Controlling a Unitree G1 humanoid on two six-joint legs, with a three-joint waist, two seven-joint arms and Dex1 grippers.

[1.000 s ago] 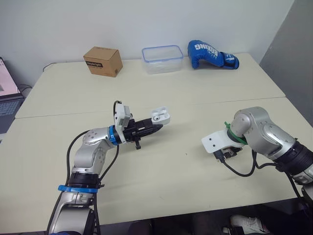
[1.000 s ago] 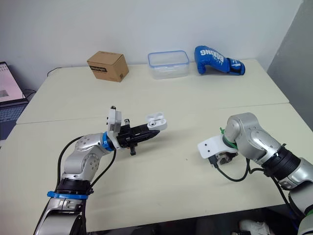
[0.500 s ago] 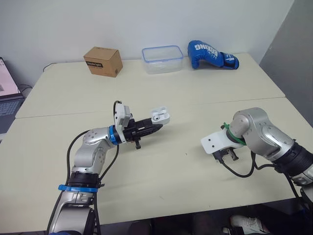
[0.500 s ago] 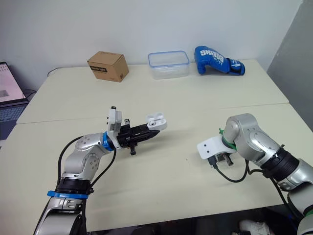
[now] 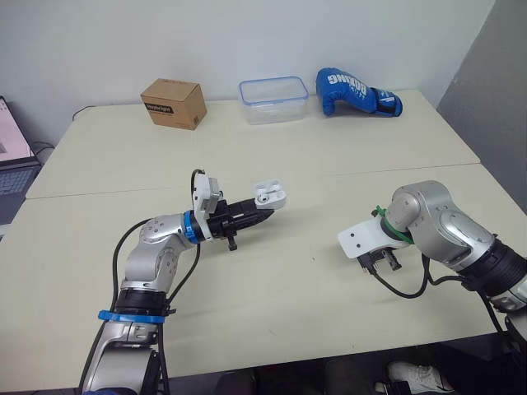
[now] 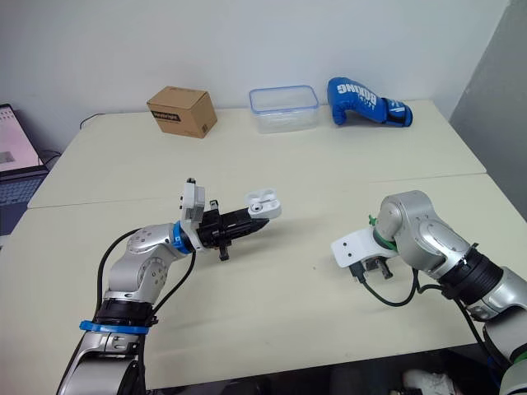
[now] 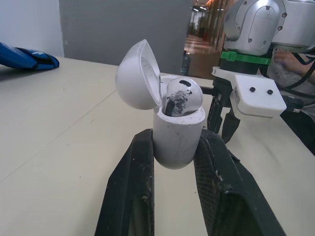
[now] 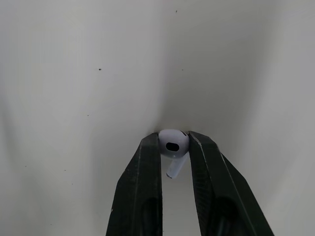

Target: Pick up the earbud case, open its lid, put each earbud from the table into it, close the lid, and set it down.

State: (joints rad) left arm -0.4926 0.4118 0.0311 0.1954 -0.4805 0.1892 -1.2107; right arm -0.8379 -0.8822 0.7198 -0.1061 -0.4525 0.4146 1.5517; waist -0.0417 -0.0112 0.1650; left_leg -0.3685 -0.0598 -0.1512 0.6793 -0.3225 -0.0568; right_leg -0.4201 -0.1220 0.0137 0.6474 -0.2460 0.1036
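Observation:
My left gripper (image 5: 262,209) is shut on the white earbud case (image 5: 271,195), held above the middle of the table with its lid open. In the left wrist view the case (image 7: 178,132) sits between the fingers with one earbud (image 7: 181,96) seated in it. My right gripper (image 8: 173,147) points down at the table on the right and is shut on the second white earbud (image 8: 173,143), pinching its head with the stem hanging between the fingers. In the eye views the right gripper (image 5: 381,262) hangs under its white wrist plate, low over the table.
A brown cardboard box (image 5: 173,103), a clear plastic container (image 5: 273,99) and a blue boxing glove (image 5: 356,92) line the table's far edge. A laptop (image 5: 12,156) sits at the far left. A seam (image 5: 329,174) runs across the table between the two halves.

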